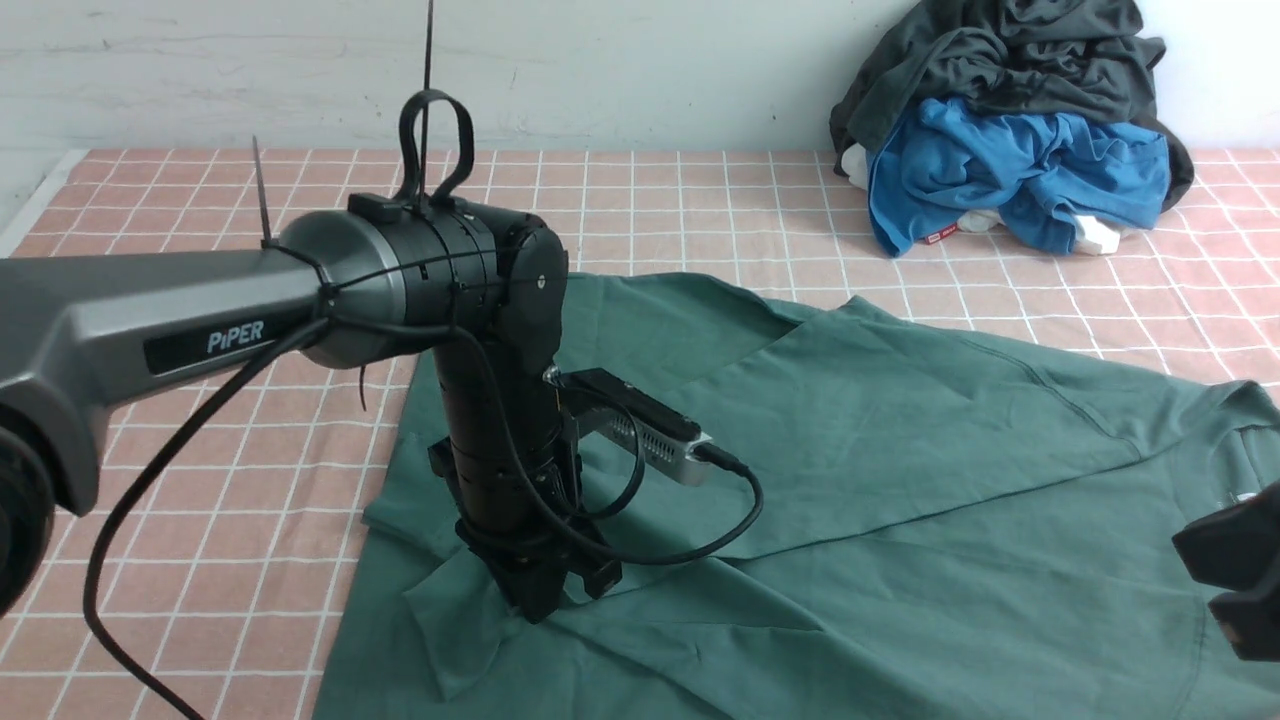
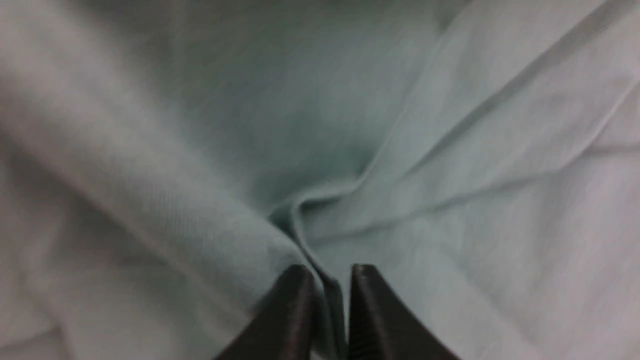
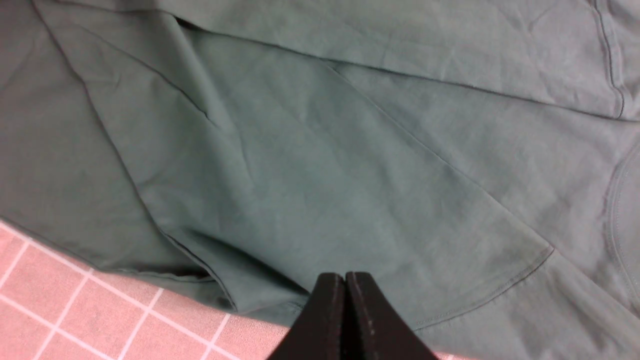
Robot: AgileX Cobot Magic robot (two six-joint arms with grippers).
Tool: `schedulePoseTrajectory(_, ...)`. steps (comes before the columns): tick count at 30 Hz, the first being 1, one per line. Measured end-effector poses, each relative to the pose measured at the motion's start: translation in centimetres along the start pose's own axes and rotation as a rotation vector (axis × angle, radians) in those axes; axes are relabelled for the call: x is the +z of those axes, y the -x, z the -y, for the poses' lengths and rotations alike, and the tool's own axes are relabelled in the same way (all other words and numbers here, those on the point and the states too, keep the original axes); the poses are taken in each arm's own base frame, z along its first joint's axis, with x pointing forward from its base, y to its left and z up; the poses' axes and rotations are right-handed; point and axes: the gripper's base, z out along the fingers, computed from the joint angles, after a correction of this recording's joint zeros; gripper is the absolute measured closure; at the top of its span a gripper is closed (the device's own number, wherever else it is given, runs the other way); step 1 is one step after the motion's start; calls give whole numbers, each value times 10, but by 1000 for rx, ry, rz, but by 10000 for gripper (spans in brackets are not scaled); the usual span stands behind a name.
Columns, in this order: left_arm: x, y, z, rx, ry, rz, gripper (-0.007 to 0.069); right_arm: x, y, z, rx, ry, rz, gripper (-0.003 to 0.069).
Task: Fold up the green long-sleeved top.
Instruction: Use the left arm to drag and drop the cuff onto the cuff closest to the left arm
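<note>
One word can be read: "PiPER", in white letters on a black oblong plate (image 1: 222, 337) set into the side of the grey metal forearm of the left arm (image 1: 120, 300), at about nine o'clock in the front view. A small red tag (image 1: 940, 237) just under the crumpled bright blue garment (image 1: 1020, 175), toward one o'clock, carries pale marks too small to make out. A white label (image 1: 1245, 497) at the neck of the dark green cotton top (image 1: 900, 450), near three o'clock, is likewise illegible.

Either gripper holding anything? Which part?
Left fingers straddle a pinched fold of the green long-sleeved top near its left edge; clamped or loose cannot be told. Right gripper shut, holding nothing.
</note>
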Motion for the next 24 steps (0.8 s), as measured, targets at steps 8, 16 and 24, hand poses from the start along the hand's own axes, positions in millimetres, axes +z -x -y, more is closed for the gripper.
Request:
schedulePoseTrajectory(8, -36, -5, 9, 16, 8, 63, 408, 0, -1, 0, 0, 3, -12, 673)
schedulePoseTrajectory(16, -91, -43, 20, 49, 75, 178, 408, 0, -1, 1, -7, -7, -15, 673)
schedulePoseTrajectory(24, -55, -58, -20, -93, 130, 119, 348, 0, 1, 1, -10, -14, 9, 673)
